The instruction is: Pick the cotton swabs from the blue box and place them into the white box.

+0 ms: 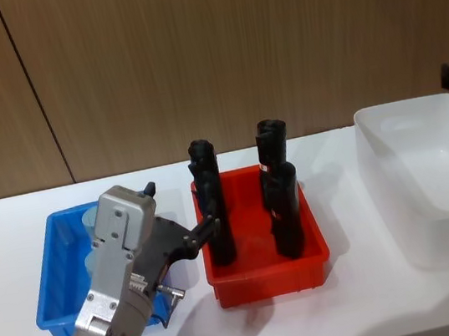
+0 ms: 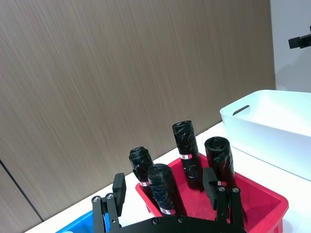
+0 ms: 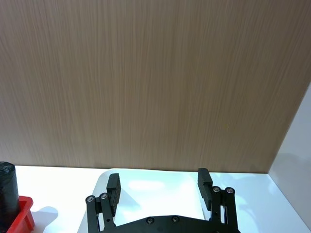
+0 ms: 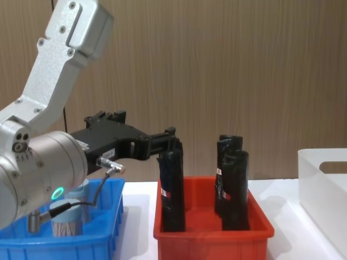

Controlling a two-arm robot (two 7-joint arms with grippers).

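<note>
Pre-grasp: the left gripper (image 2: 164,184) (jaws wide and empty, like the right gripper (image 3: 159,180) over the white box (image 1: 404,183)) needs to swing left and down onto the cotton swabs (image 4: 66,226) in the blue box (image 1: 48,287).

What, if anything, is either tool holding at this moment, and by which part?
Nothing is held. The left tool is open and empty near the black rolls; the right tool is open and empty by the white box.
</note>
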